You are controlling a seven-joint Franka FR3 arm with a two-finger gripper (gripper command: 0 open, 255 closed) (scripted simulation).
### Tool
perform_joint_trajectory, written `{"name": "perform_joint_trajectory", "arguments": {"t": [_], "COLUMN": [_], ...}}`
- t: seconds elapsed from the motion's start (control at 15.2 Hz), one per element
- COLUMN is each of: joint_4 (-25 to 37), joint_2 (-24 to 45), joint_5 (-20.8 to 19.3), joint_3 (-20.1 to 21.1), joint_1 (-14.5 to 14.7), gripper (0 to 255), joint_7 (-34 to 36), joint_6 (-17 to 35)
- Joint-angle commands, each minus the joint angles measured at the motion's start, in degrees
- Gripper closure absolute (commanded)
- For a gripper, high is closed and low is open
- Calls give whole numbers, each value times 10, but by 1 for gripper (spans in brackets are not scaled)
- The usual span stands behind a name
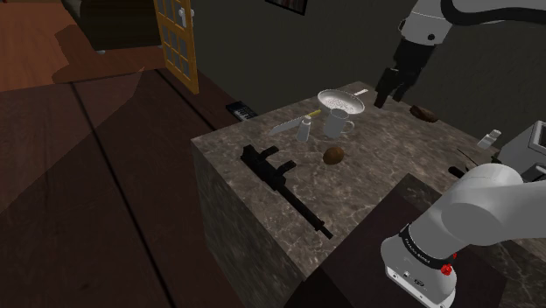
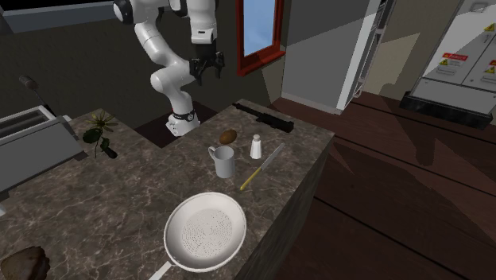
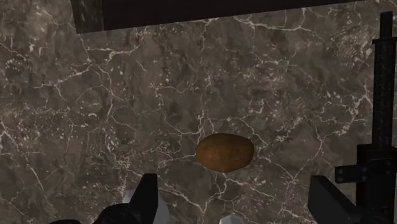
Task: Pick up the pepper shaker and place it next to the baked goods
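Observation:
The pepper shaker (image 1: 305, 129) (image 2: 256, 146) is a small white upright bottle on the marble counter (image 1: 376, 188), between a knife (image 1: 293, 122) (image 2: 262, 167) and a pale mug (image 1: 338, 125) (image 2: 223, 161). The baked good (image 1: 424, 112) (image 2: 22, 262), a dark brown loaf, lies at the counter's far corner past a white colander pan (image 1: 339, 101) (image 2: 205, 232). My gripper (image 1: 391, 87) (image 2: 205, 70) (image 3: 238, 210) hangs high above the counter, open and holding nothing. Below it the wrist view looks down on a brown potato-like lump (image 3: 224, 153) (image 1: 333, 156) (image 2: 229, 137).
A long black gun-shaped object (image 1: 280, 184) (image 2: 266, 117) (image 3: 378, 127) lies along the counter's edge. A grey toaster (image 1: 535, 147) (image 2: 32, 147) and a small plant sprig (image 2: 99, 135) sit on the stand's side. Dark wood floor surrounds the counter.

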Motion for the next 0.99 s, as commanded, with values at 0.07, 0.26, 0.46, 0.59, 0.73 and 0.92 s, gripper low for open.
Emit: {"name": "perform_joint_trajectory", "arguments": {"t": [0.07, 0.26, 0.46, 0.59, 0.73, 0.92], "joint_4": [-6, -18, -22, -20, -15, 0], "joint_2": [13, 57, 107, 144, 182, 243], "joint_5": [3, 12, 20, 24, 28, 34], "joint_3": [2, 9, 15, 19, 22, 27], "joint_1": [0, -1, -2, -2, -3, -4], "gripper": [0, 0, 0, 0, 0, 0], "joint_7": [9, 34, 58, 73, 88, 110], "joint_6": [22, 87, 152, 193, 233, 289]}}
